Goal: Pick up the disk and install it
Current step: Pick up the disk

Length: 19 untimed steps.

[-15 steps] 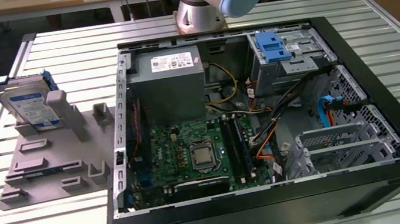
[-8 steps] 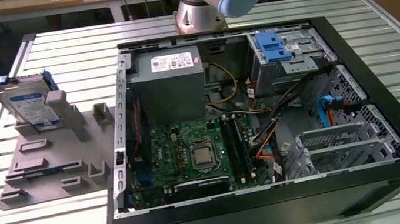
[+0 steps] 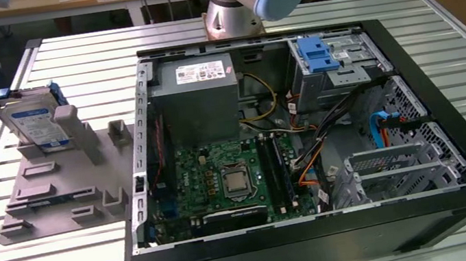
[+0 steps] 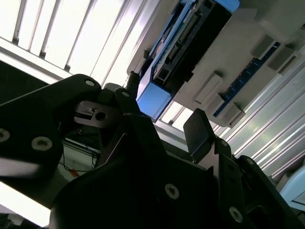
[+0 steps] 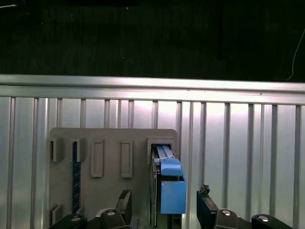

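First wrist view: the hand (image 5: 164,194) is held open and empty by the upright disk (image 5: 167,164), judged stiff, heavy and fragile, best gripped across its flat faces.

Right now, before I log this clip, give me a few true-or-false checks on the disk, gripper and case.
1. The disk stands on edge in a slot of the grey fixture. True.
2. The gripper is shut on the disk. False: in the first wrist view it is open, with a finger on either side of the disk and a gap at each.
3. The disk is already inside the case. False: it is on the fixture, outside the case, toward the exterior view's left.
4. The case lies open with its motherboard showing. True.
5. The disk lies flat with its label up. False: it is upright, its label facing sideways.
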Motion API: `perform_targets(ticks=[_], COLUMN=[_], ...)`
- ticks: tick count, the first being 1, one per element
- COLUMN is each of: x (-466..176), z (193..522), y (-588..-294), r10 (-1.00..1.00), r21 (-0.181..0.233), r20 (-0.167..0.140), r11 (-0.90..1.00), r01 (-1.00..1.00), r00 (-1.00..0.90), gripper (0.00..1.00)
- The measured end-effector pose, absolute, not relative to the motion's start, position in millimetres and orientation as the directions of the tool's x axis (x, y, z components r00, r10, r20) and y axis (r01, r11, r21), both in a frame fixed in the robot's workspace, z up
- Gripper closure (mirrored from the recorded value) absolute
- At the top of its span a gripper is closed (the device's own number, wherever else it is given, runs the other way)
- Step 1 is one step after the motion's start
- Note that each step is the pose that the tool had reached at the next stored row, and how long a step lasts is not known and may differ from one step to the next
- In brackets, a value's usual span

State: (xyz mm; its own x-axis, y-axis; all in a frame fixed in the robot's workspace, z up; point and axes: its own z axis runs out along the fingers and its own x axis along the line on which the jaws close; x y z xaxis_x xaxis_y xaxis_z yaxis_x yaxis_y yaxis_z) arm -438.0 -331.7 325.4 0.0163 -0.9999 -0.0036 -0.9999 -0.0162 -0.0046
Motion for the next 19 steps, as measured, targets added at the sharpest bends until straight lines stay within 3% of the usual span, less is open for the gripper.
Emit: perform_targets(ticks=[12, 15, 16, 19], x=[-438, -438, -438, -438], z=[314, 313, 312, 310], y=[-330, -328, -327, -326], r10=[-1.0, -1.0, -1.0, -1.0], r21=[0.02, 0.02, 0.02, 0.021], r20=[-0.004, -0.004, -0.004, -0.004], r11=[-0.001, -0.001, -0.001, -0.001], r01=[-1.0, -1.0, -1.0, -1.0], r00=[0.001, 0.001, 0.001, 0.001], gripper=[0.36, 0.37, 0.44, 0.44])
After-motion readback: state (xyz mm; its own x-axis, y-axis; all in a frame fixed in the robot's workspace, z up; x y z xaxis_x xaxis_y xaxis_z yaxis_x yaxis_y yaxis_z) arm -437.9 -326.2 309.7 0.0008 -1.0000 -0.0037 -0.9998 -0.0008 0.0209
